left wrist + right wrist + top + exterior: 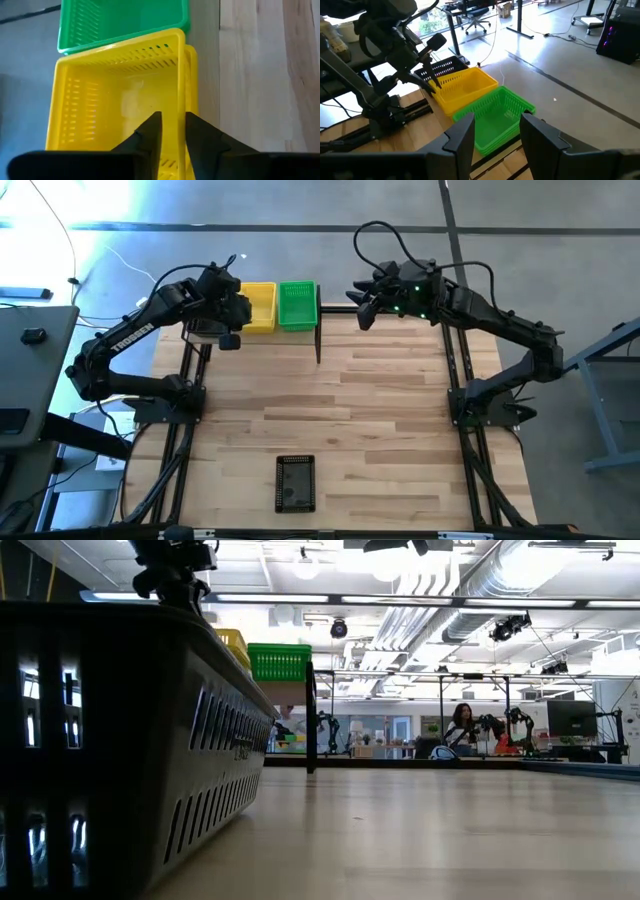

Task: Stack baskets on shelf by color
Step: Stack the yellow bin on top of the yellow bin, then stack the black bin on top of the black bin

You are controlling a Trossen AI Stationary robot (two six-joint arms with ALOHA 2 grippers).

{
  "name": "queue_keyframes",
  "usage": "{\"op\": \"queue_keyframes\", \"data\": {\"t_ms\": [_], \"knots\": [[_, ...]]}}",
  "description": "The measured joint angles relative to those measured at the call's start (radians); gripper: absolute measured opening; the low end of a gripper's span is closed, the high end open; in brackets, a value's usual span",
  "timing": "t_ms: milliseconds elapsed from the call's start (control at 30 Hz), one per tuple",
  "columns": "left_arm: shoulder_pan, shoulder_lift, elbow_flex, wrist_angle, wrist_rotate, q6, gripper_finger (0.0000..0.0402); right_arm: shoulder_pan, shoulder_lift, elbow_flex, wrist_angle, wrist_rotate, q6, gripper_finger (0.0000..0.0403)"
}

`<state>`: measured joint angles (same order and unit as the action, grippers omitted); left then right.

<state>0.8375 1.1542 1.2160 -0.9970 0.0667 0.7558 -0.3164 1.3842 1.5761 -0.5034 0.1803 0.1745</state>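
Wood-plank desk [380, 390] ahead: yellow baskets [258, 307] and green baskets [297, 305] sit stacked on the far shelf [318, 330]. My left hand [172, 131] straddles the yellow wall, loosened; right hand [496, 131] waits open, empty. One black basket [295, 482] near me remains.

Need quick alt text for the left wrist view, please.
The left gripper straddles the near wall of the yellow basket, jaws slightly apart. A green basket sits just beyond it, and wood planks run alongside.
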Motion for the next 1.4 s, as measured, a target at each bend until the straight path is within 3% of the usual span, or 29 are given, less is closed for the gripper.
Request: {"op": "queue_keyframes", "data": {"t_ms": [367, 533, 700, 1133, 1400], "knots": [[-0.001, -0.031, 0.000, -0.001, -0.004, -0.122, 0.0151, 0.005, 0.000, 0.000, -0.009, -0.062, 0.013, 0.0142], [-0.020, -0.078, 0.001, -0.001, -0.004, -0.137, 0.0163, 0.036, 0.000, 0.000, -0.021, -0.087, 0.073, 0.0142], [-0.069, -0.126, 0.001, -0.001, -0.003, -0.260, 0.0160, 0.088, 0.002, 0.000, -0.031, -0.083, 0.159, 0.0142], [-0.313, -0.174, 0.001, -0.001, 0.091, -0.507, 0.0158, 0.289, 0.091, -0.001, -0.039, -0.006, 0.497, 0.0142], [-0.510, -0.169, 0.001, -0.010, 0.090, -0.627, 0.0157, 0.436, 0.181, -0.001, -0.041, 0.076, 0.685, 0.0142]]}}
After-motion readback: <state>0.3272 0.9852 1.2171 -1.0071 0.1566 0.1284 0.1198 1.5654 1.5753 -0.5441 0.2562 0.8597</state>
